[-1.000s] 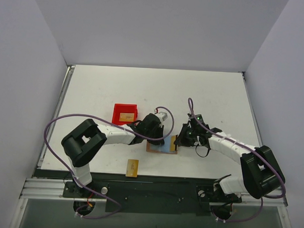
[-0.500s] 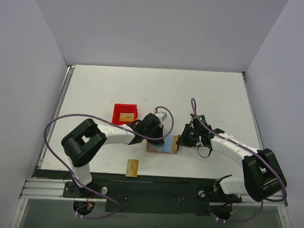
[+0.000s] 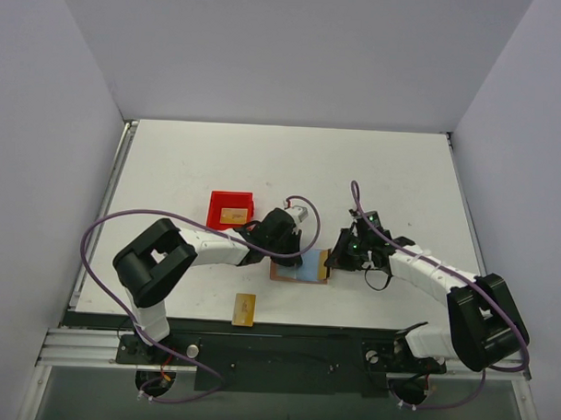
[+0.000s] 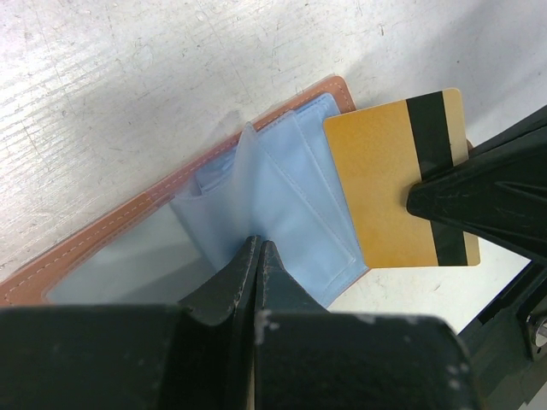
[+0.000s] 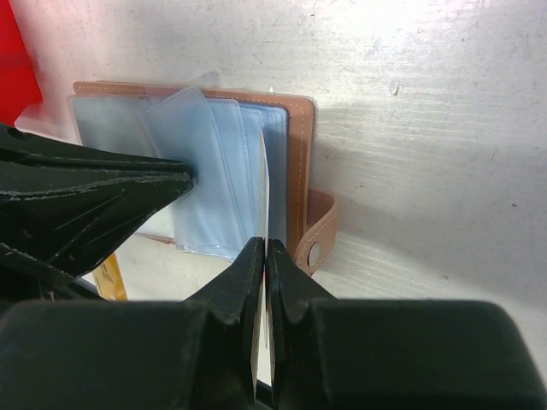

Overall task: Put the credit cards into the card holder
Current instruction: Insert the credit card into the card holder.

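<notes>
1. Any print on the cards or the holder is too small or blurred to read. The only marking that can be made out is a dark stripe across the held credit card (image 4: 385, 179).
2. The table (image 3: 264, 163) is white and scuffed, and pale grey walls (image 3: 286, 53) close it in on the left, far and right sides.
3. The card holder (image 3: 299, 266) lies open and flat near the middle of the table, towards the near edge. Its brown cover faces down, its light blue clear sleeves face up, and its clasp tab (image 5: 318, 248) sticks out on the near right.
4. The left gripper (image 4: 256, 248) is clenched on one sleeve (image 4: 248, 154) of the holder, pulling it up from the rest.
5. The right gripper (image 5: 263, 248) is clenched on the gold credit card. The card stands on edge at the holder's right side, against the blue sleeves. Whether its edge has entered a pocket cannot be told.
6. A second card (image 3: 245, 308) lies on the table near the front edge, left of the holder.
7. A third card (image 3: 231, 215) lies in a red bin (image 3: 216, 203), just far-left of the holder.
</notes>
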`<state>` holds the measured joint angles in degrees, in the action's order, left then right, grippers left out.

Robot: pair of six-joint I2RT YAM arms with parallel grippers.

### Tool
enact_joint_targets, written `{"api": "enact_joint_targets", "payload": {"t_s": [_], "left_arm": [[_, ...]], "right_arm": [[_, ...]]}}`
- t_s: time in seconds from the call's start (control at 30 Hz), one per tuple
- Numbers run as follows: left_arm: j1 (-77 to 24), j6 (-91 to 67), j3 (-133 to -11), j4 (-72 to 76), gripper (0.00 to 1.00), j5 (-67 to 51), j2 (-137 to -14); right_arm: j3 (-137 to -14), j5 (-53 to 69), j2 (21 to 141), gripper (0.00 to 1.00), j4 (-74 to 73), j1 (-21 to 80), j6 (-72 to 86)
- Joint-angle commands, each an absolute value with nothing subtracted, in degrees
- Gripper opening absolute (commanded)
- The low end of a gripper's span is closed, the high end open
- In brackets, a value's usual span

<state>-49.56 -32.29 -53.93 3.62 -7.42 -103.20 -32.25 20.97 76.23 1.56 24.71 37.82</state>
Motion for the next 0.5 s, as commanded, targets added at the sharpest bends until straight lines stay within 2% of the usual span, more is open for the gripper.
{"api": "enact_joint_targets", "payload": {"t_s": [0.0,0.47], "left_arm": [[-48.6,-30.94,-53.0,0.09,0.0,-5.71,-104.15],[-48.43,-31.11,-53.0,0.09,0.0,-5.89,-104.06]], "right_arm": [[-33.92,21.88,74.27,0.0,1.58,24.26,35.6],[-36.47,25.13,75.41,0.0,5.97,22.76,32.78]]}}
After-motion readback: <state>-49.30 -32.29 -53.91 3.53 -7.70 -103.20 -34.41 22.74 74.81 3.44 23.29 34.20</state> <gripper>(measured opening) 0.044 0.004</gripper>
